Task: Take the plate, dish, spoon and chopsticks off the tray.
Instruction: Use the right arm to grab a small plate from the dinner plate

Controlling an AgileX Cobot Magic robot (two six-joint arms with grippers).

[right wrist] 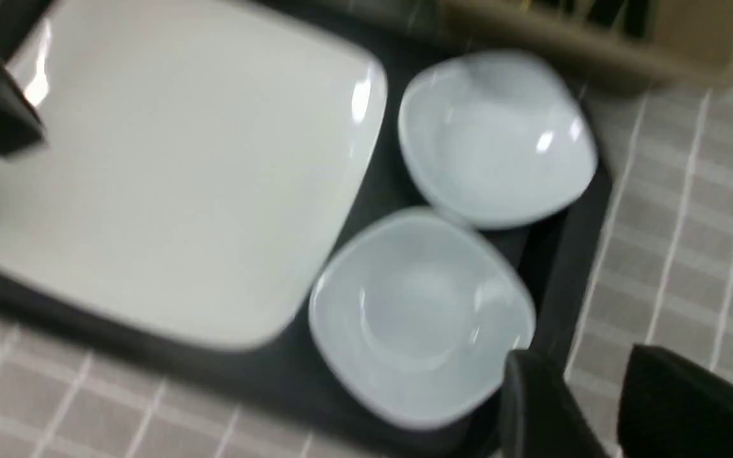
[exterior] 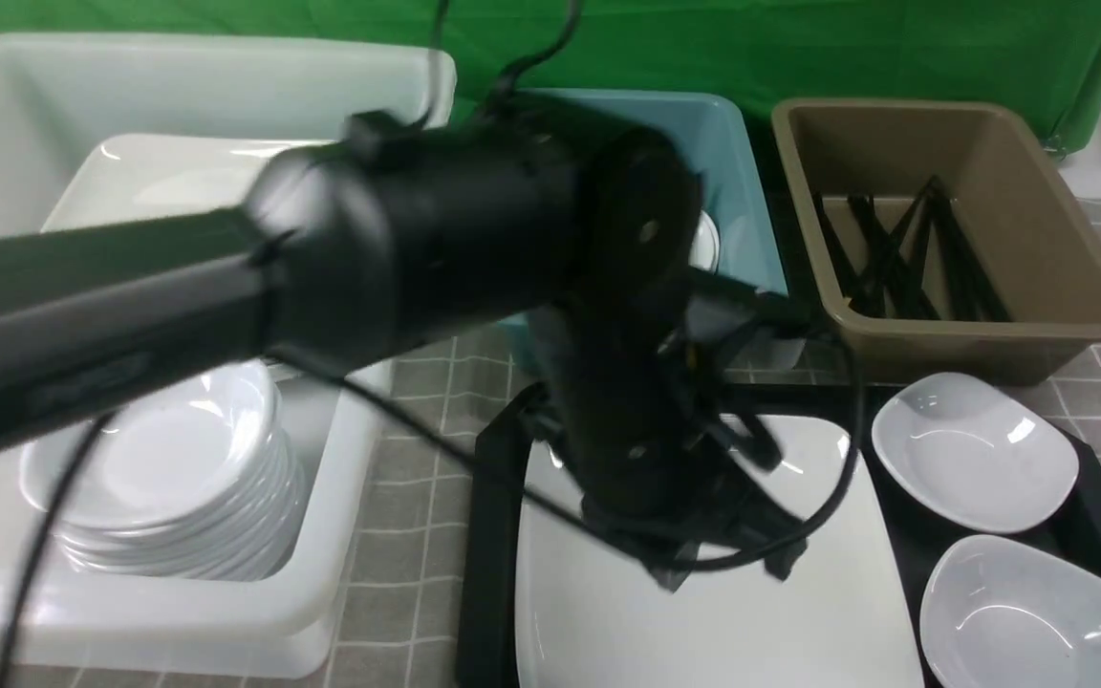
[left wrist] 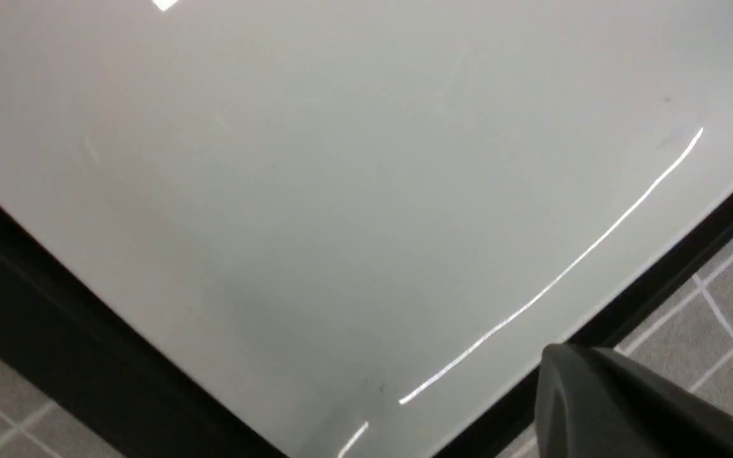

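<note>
While the left pincer [exterior: 718, 559] sits clenched low over the plate [exterior: 751, 631] (whether it nips the rim, I cannot tell), that plate lies flat on the left side of the tray [exterior: 488, 535]. Right pincer [right wrist: 579, 369], jaws apart and empty, hovers by the near dish [right wrist: 417, 312]; far dish [right wrist: 497, 137] sits just beyond, chopsticks [exterior: 904, 263] in the brown tub [exterior: 1038, 248].

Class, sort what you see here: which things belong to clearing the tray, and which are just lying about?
Job: tray; plate; far dish; near dish.
Lying about: white tub with stacked dishes; teal tub; brown tub holding black sticks; checked cloth.
</note>
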